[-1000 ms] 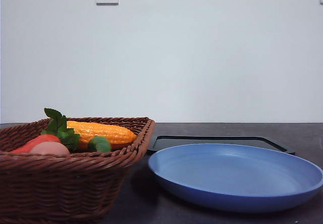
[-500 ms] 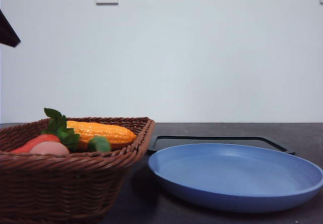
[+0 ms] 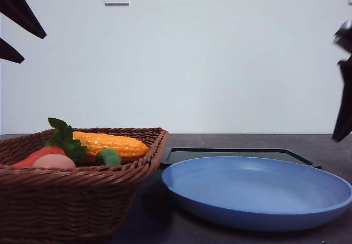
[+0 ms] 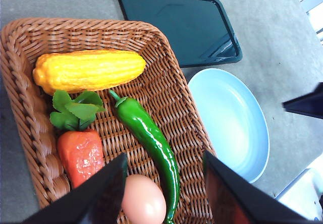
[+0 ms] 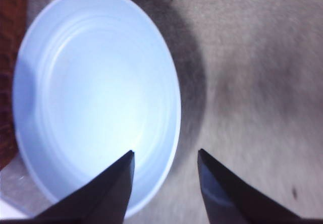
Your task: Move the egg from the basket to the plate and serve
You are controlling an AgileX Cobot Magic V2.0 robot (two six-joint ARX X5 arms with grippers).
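i see the small pinkish-brown oval egg (image 4: 144, 202) in the brown woven wicker basket (image 4: 169, 90), long axis toward twelve o'clock, between my left gripper (image 4: 164, 193)'s wide-open, empty fingers; the right gripper (image 5: 164, 183), spread and empty, hangs over the matte blue round plate (image 5: 60, 47).

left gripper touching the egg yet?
Apart. In the left wrist view the left gripper is open high above the basket; the egg lies untouched between its fingers.
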